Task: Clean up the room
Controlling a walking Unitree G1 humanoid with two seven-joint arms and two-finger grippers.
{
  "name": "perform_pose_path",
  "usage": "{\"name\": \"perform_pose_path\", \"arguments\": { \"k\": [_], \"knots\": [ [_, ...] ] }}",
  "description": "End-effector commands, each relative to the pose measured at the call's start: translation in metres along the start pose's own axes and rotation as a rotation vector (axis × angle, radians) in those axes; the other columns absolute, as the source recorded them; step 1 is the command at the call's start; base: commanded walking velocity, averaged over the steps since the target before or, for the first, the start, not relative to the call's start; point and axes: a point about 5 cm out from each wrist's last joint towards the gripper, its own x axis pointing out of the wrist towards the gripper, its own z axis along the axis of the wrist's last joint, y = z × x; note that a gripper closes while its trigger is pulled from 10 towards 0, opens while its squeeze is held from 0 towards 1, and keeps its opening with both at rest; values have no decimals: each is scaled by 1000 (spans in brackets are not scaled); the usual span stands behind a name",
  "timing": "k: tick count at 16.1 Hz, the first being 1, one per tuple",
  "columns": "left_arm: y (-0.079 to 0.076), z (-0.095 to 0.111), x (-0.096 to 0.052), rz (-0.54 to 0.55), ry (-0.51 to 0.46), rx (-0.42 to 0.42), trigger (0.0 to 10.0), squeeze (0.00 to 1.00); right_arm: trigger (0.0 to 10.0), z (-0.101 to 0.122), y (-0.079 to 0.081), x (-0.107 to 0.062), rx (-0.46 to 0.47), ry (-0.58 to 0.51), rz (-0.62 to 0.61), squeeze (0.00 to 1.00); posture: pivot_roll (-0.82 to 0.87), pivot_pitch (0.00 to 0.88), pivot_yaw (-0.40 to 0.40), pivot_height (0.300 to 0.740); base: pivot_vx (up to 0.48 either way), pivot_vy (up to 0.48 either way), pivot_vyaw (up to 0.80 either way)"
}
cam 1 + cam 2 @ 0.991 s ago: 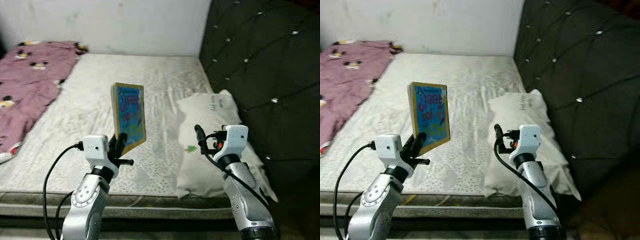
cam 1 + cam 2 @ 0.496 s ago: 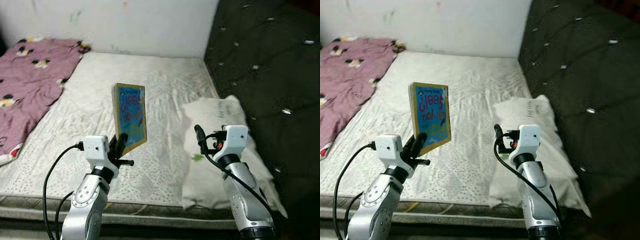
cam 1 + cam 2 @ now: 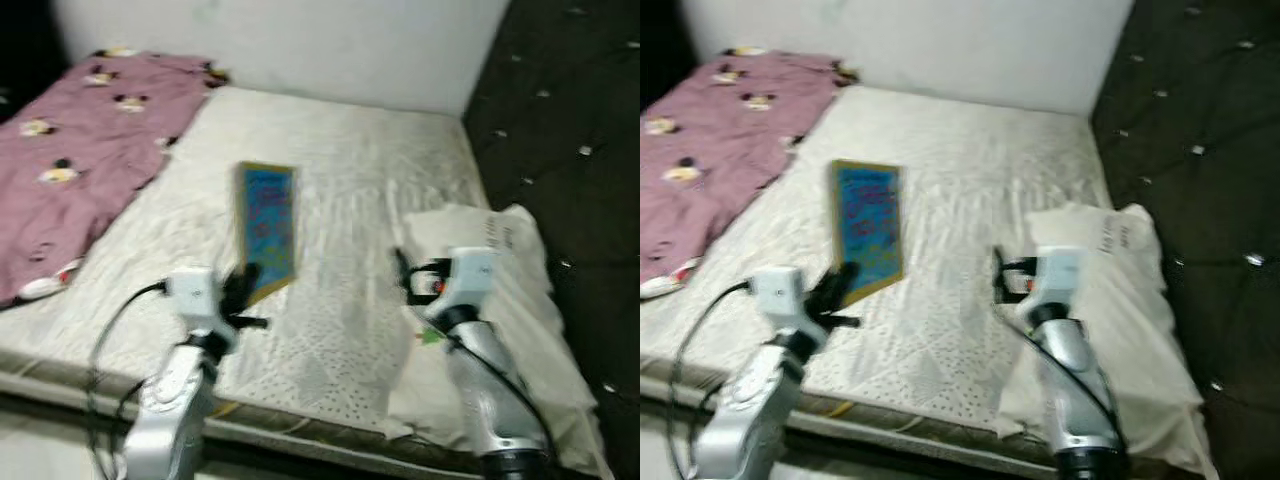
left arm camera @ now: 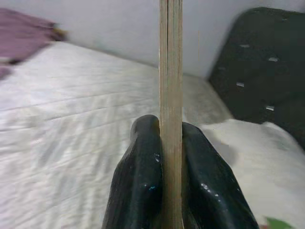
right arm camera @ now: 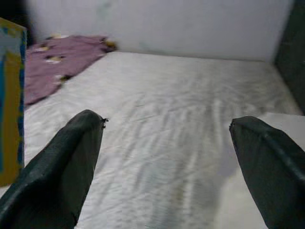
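From the left eye, the left claw [image 3: 243, 291] is clamped on the lower corner of a book [image 3: 267, 229] and holds it upright above the bed [image 3: 350, 180]. Its blue cover faces the camera, framed by a yellow border. The right claw [image 3: 402, 272] hovers in front of a white pillow [image 3: 510, 300] that lies by the dark padded headboard [image 3: 570, 100]. A purple blanket [image 3: 80, 130] is bunched at the far left of the mattress. The picture is somewhat blurred.

The right eye gives the same layout: the book stands clear of the sheet, and the two claws are well apart.

In the left wrist view the book is seen edge-on, a thin pale slab pinched between the two black fingers [image 4: 138, 181], which press on both faces near its bottom edge.

In the right wrist view the right claw's fingers [image 5: 71, 157] are spread wide with nothing between them, and the book's yellow edge shows at the side.

The book looks stiff and light, so it should keep its shape. A hold at one low corner lets it tilt or swing. The glossy cover may slip, and a grip nearer the middle of an edge would probably be steadier.
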Motion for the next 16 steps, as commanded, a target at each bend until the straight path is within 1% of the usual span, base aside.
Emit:
{"name": "perform_pose_path", "arguments": {
  "k": [1, 3, 7, 11, 16],
  "knots": [
    [-5, 12, 2, -23, -60, 13, 10000, 0, 10000, 0, -8, -2, -8, 5, -33, 0, -86, 0, -26, 740, 0, 0, 0],
    [-5, 12, 2, -22, -58, 16, 10000, 0, 10000, 0, -8, -2, -8, 5, -33, 0, -83, 0, -27, 740, 264, 0, 0],
    [-5, 11, 2, -29, -58, 14, 10000, 0, 10000, -1, -9, -1, -2, 7, -36, 0, -84, 0, -26, 740, 339, 0, -533],
    [-5, 11, 1, -31, -56, 14, 10000, 0, 10000, -1, -8, 0, -5, 5, -34, 0, -83, 0, -25, 740, 342, 0, 0],
    [-4, 9, 2, -11, -44, 10, 10000, 0, 10000, -1, -10, 0, -14, 7, -40, 0, -84, 0, -26, 740, 0, 0, 0]
  ]
}}
